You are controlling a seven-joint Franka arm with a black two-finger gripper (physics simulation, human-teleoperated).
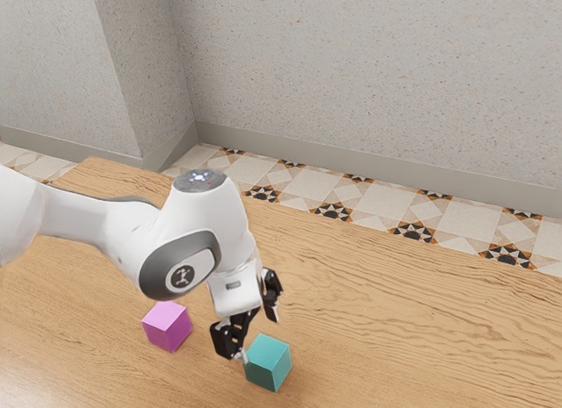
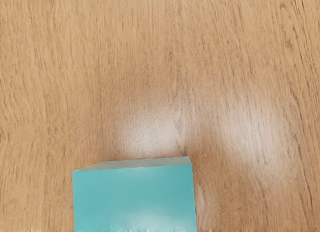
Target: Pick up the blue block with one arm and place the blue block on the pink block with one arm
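The blue block (image 1: 268, 361), teal in shade, sits on the wooden table (image 1: 404, 303) near its front edge. The pink block (image 1: 167, 325) lies a short way toward the exterior view's left of it, apart from it. My gripper (image 1: 248, 331) hangs open just above and slightly behind the blue block, with nothing between its fingers. In the wrist view the blue block (image 2: 134, 194) lies just under my hand, resting on bare wood (image 2: 160, 67).
The table stretches toward the exterior view's right with bare wood. Its far edge (image 1: 351, 219) borders a patterned tile floor, with grey walls behind. My white arm (image 1: 105, 224) reaches in from the exterior view's left, above the pink block.
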